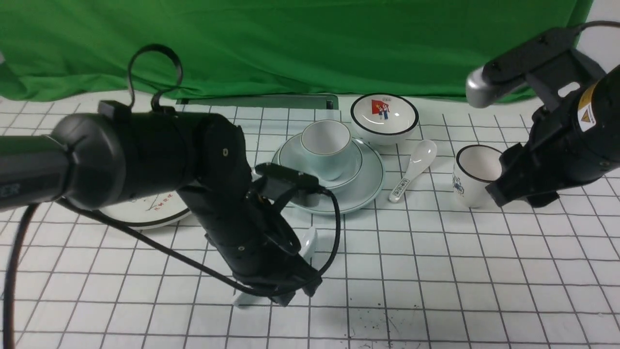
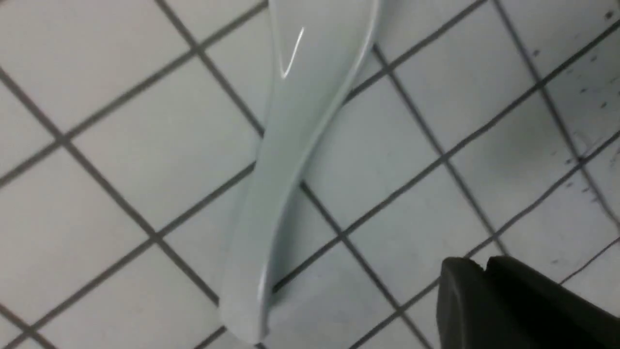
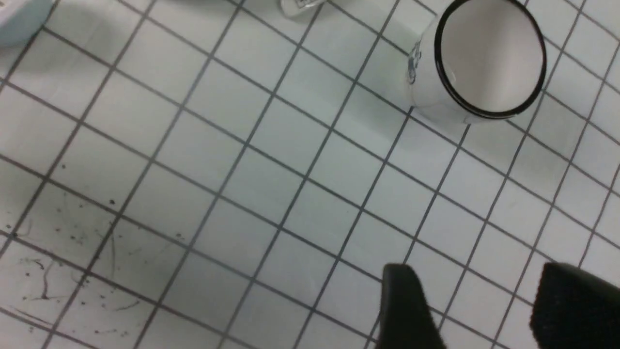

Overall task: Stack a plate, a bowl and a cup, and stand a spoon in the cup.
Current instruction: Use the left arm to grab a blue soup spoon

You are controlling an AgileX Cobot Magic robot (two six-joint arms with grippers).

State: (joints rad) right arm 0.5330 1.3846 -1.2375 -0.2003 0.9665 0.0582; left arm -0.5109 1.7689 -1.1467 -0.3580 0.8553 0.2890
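The pale blue-green plate [image 1: 364,188] sits mid-table with the matching bowl [image 1: 289,157] on it and the cup [image 1: 325,145] upright in the bowl. The plain white spoon [image 1: 309,242] lies flat on the gridded cloth in front of the stack, largely hidden under my left arm. In the left wrist view the spoon [image 2: 286,160] runs down the picture, and my left gripper [image 2: 484,264] is shut beside it, apart from it, with nothing between its fingers. My left gripper [image 1: 295,290] hangs low over the cloth. My right gripper [image 3: 477,291] stands open above bare cloth at the right.
A white black-rimmed cup [image 1: 477,174] stands right by my right gripper [image 1: 513,194]. A patterned-handle spoon [image 1: 414,167] and a white bowl with a red flag [image 1: 384,116] lie behind and right of the stack. A picture plate [image 1: 145,212] peeks out behind my left arm.
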